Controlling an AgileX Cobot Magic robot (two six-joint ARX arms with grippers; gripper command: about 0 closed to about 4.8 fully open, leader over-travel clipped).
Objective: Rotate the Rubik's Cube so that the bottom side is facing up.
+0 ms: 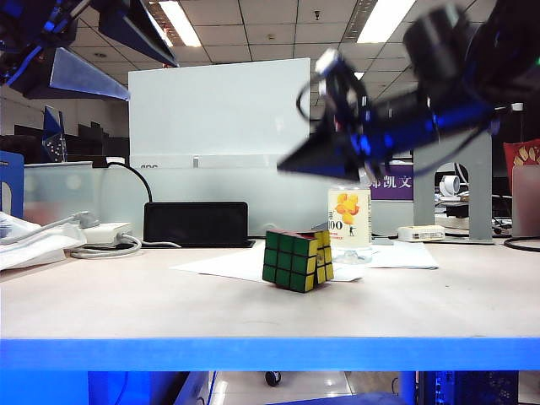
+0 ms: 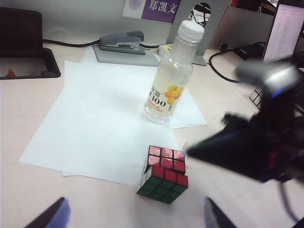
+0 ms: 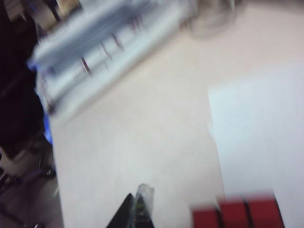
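The Rubik's Cube rests on the table near the front edge of a white sheet, green face to the camera, yellow to the right, red on top. In the left wrist view the Rubik's Cube lies ahead of my left gripper, which hangs high above the table, open and empty. My left gripper shows at the top left of the exterior view. My right gripper, blurred, hovers shut above the cube with nothing in it. In its own view my right gripper is beside the cube's red face.
A clear drink bottle stands just behind the cube on white paper. A grey stapler and a black flat device lie further back. Cables and a white adapter sit at the left. The table's front edge is close.
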